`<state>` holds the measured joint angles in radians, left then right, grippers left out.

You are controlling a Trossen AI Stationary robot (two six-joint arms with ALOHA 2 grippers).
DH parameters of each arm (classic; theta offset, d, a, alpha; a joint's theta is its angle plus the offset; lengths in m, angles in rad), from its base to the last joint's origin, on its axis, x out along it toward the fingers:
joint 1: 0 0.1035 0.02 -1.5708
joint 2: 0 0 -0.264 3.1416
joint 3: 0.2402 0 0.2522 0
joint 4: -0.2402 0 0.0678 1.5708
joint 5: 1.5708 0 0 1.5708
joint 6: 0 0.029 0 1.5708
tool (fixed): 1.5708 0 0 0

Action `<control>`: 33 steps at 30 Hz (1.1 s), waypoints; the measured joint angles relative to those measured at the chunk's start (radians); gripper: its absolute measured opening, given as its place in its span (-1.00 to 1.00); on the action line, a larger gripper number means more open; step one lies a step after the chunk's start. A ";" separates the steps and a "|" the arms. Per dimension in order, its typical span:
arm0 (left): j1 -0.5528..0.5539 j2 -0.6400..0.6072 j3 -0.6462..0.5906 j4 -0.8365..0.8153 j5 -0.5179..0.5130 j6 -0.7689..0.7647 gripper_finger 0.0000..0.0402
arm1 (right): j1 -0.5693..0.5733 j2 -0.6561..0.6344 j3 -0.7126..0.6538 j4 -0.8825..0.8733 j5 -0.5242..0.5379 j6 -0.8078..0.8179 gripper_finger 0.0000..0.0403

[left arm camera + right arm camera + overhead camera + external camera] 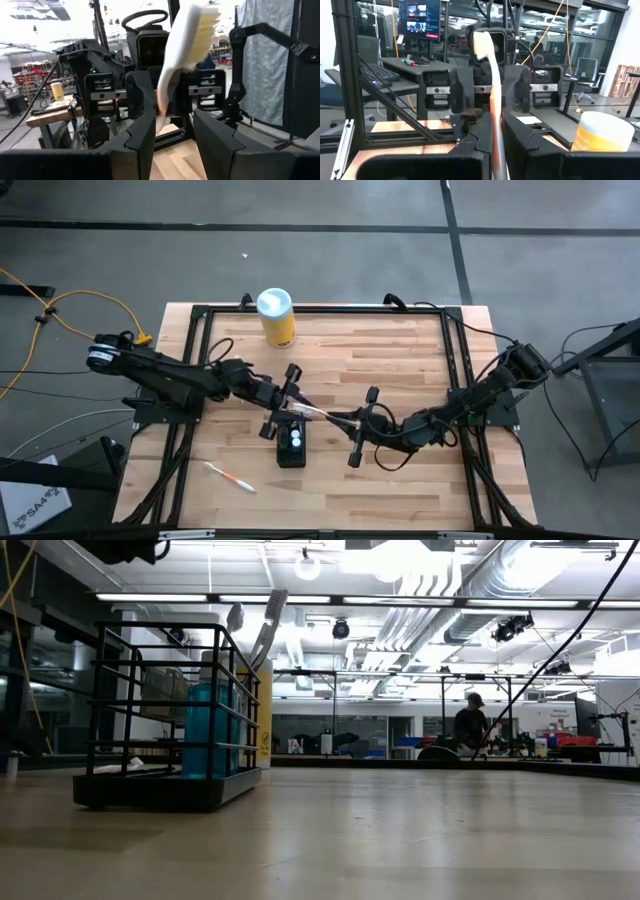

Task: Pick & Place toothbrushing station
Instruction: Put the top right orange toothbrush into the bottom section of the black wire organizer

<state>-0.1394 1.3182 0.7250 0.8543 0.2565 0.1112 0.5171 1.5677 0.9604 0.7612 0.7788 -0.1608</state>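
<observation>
Bench (400, 350) centre — blocked by both hands meeting over the toothbrushing station (291, 446); yellow canister (276, 317) at far edge; right rear boards bare.

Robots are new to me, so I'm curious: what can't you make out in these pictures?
- Left wrist view: toothbrush blurred, too near the lens.
- Right wrist view: yellow canister partly hidden by the gripper.
- High view: toothbrushing station slots too small.
- Low view: person distant and dark.

Blurred toothbrush (187, 55) head in the left wrist view, its handle visible below it.
</observation>
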 joint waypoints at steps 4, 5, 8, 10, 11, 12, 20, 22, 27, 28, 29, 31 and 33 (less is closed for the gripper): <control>-0.003 0.011 0.008 0.025 -0.035 0.032 -0.36 | 0.000 0.002 0.000 -0.001 0.000 0.003 -0.93; -0.005 0.011 0.008 0.031 -0.041 0.036 -0.36 | 0.000 0.006 0.000 0.000 0.000 0.003 -0.93; -0.011 0.011 0.008 0.045 -0.049 0.049 -0.36 | 0.003 0.009 0.000 -0.004 0.003 0.003 -0.93; -0.017 0.011 0.008 0.047 -0.051 0.055 -0.36 | 0.005 0.009 0.000 0.000 0.004 0.003 -0.93; -0.018 0.011 0.008 0.045 -0.054 0.055 -0.36 | 0.006 0.009 0.000 -0.002 0.004 0.003 -0.93; -0.018 0.011 0.008 0.046 -0.063 0.057 -0.36 | 0.007 0.009 0.000 -0.003 0.004 0.003 -0.93; -0.029 0.010 0.008 0.079 -0.079 0.096 -0.36 | 0.013 0.009 0.000 -0.002 0.003 0.008 -0.93; -0.033 0.010 0.008 0.083 -0.079 0.102 -0.36 | 0.013 0.009 0.000 -0.002 0.004 0.008 -0.93; -0.037 0.010 0.008 0.093 -0.079 0.103 -0.36 | 0.013 0.009 0.000 -0.002 0.004 0.009 -0.93; -0.037 0.010 0.008 0.100 -0.079 0.103 -0.36 | 0.013 0.009 0.000 -0.002 0.004 0.010 -0.93; -0.036 0.010 0.008 0.104 -0.079 0.103 -0.36 | 0.013 0.009 0.000 -0.002 0.004 0.010 -0.93; -0.036 0.010 0.008 0.102 -0.079 0.116 -0.36 | 0.013 0.009 0.000 -0.002 0.004 0.010 -0.93; -0.036 0.010 0.008 0.106 -0.079 0.125 -0.36 | 0.013 0.009 0.000 -0.002 0.003 0.010 -0.93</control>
<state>-0.1757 1.3281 0.7330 0.9604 0.1780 0.2359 0.5304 1.5764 0.9607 0.7593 0.7823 -0.1505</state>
